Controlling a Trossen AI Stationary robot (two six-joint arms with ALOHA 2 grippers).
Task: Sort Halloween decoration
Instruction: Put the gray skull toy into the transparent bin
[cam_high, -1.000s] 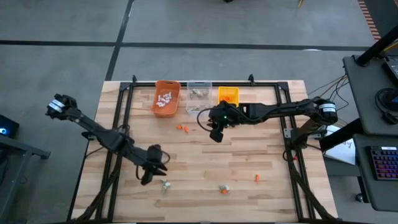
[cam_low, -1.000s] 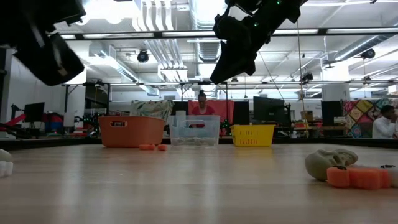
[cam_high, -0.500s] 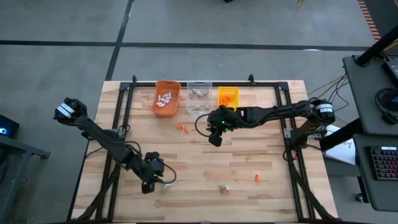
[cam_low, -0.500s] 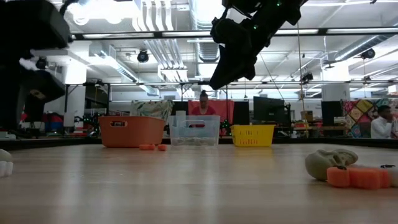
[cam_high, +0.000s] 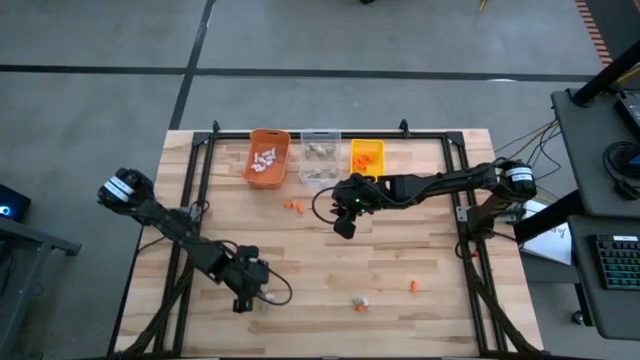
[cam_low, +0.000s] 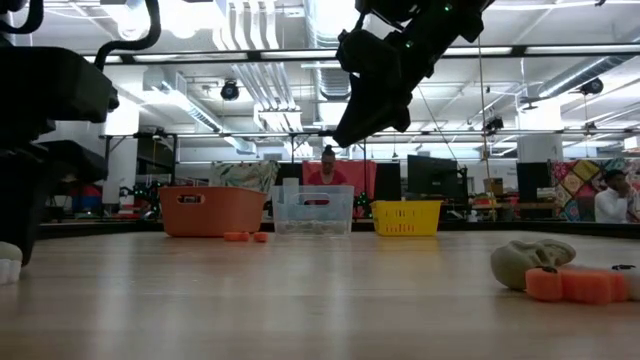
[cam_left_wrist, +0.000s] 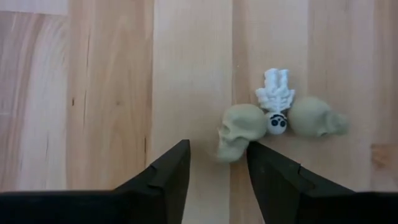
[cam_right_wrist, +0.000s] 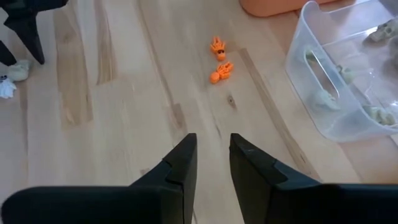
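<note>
Writing: none can be read.
Left gripper (cam_left_wrist: 217, 163): jaws apart, low over wood-plank tabletop (cam_left_wrist: 93, 93).
Grey-tan skull (cam_left_wrist: 238, 130): rounded, just beyond the jaws, touching white skeleton (cam_left_wrist: 276, 99).
Right gripper (cam_right_wrist: 212, 163): jaws slightly apart, empty, near clear plastic bin (cam_right_wrist: 348, 74).

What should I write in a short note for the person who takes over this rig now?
Left gripper: open, low at the table's near edge, fingers on either side of a grey skull; a white skeleton and a second skull lie beside it.
Right gripper: empty, jaws slightly apart, raised mid-table by the clear bin.
Done: some trinkets are in the orange bin, clear bin and yellow bin.
Left: two orange pieces near the bins, the skull cluster, and more pieces at the near edge.
</note>
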